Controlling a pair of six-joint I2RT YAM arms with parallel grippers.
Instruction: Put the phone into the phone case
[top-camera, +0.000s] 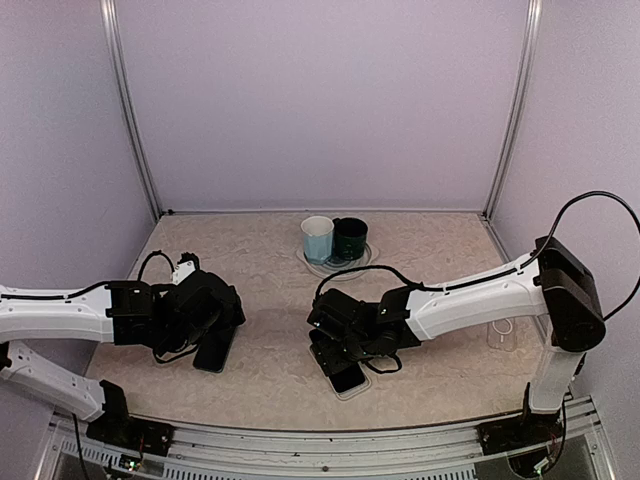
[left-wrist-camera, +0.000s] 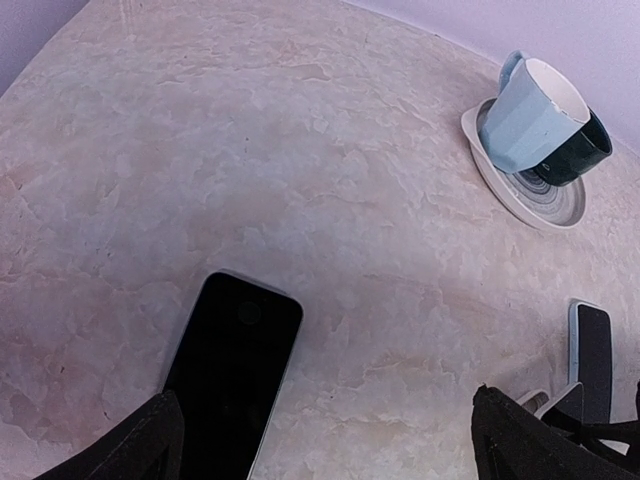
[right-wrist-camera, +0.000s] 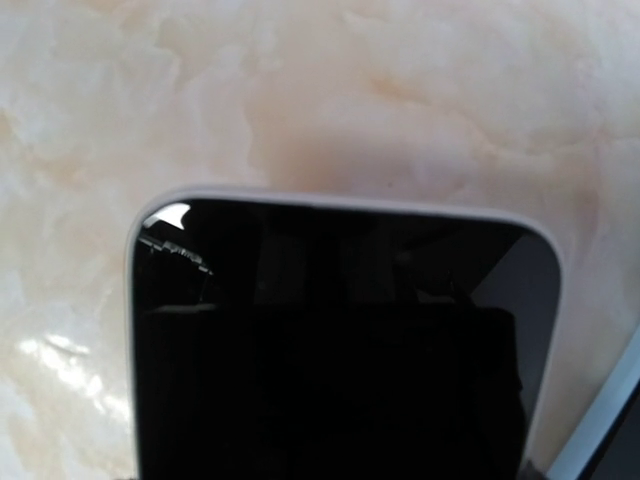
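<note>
A black phone (top-camera: 217, 348) lies flat on the table, screen dark; in the left wrist view it (left-wrist-camera: 235, 370) is by the left finger. My left gripper (top-camera: 213, 318) hovers well above it, open and empty (left-wrist-camera: 330, 455). A second dark phone with a pale clear rim around it (top-camera: 348, 378) lies near the table's front middle and fills the right wrist view (right-wrist-camera: 340, 350). My right gripper (top-camera: 338, 345) is down on its far end; its fingers are hidden. An empty clear phone case (top-camera: 503, 333) lies at the far right.
A light blue cup (top-camera: 317, 238) and a dark green cup (top-camera: 349, 238) stand on a saucer (top-camera: 335, 266) at the back middle; they also show in the left wrist view (left-wrist-camera: 530, 110). The booth walls close the table on three sides.
</note>
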